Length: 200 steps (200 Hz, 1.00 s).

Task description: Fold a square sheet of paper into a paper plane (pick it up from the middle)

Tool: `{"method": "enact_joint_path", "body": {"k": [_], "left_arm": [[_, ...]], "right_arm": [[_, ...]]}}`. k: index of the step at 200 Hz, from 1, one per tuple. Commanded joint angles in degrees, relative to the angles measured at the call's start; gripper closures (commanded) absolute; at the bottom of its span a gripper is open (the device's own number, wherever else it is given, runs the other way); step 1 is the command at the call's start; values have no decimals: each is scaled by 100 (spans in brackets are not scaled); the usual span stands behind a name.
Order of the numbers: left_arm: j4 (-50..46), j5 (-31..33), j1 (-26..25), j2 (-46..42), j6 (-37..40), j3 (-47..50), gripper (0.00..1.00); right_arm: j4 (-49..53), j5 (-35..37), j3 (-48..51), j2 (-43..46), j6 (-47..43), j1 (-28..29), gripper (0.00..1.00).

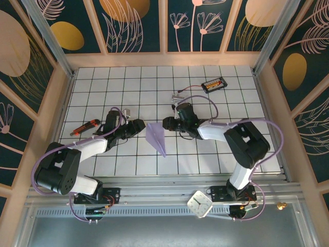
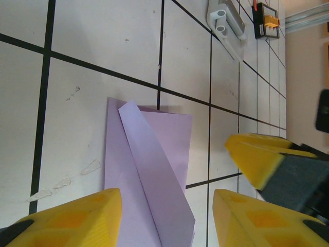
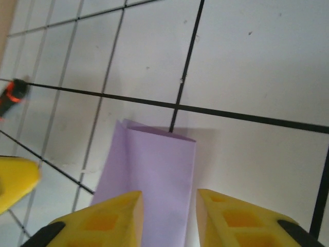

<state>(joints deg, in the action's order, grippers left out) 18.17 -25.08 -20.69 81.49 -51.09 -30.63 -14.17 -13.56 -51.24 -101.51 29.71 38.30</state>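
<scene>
We see the paper plane (image 1: 157, 138) lying flat on the white tiled table (image 1: 128, 87). It is a folded lavender dart, with its blunt end toward the far side and its tip toward the arms' bases. The left gripper (image 2: 165, 218) sits just left of the plane's blunt end, its yellow fingers spread wide over the paper and clamping nothing. The right gripper (image 3: 167, 213) faces it from just right of the plane, its jaws also parted and holding nothing. An orange-and-black tool (image 1: 85, 127) lies well left of the plane. A small black box with orange parts (image 1: 214, 84) rests beyond the plane to the right.
</scene>
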Motion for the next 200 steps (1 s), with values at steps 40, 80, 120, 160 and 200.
{"method": "enact_joint_path", "body": {"k": [40,80,120,160,200], "left_arm": [[-64,-75,0,-92,151,-118,50],[-52,-102,-1,-63,174,-119,50],[-55,-106,-3,-55,194,-93,50],[-65,-111,-5,-33,201,-126,50],[-108,-95,-2,-104,201,-182,49]], "right_arm": [[94,-248,-599,-897,-350,-69,63],[-380,-787,-565,-1088,-138,-64,65],[-608,-920,-546,-1210,1,-60,74],[-676,-868,-413,-853,-48,-221,99],[135,-391,201,705,-371,-600,100]]}}
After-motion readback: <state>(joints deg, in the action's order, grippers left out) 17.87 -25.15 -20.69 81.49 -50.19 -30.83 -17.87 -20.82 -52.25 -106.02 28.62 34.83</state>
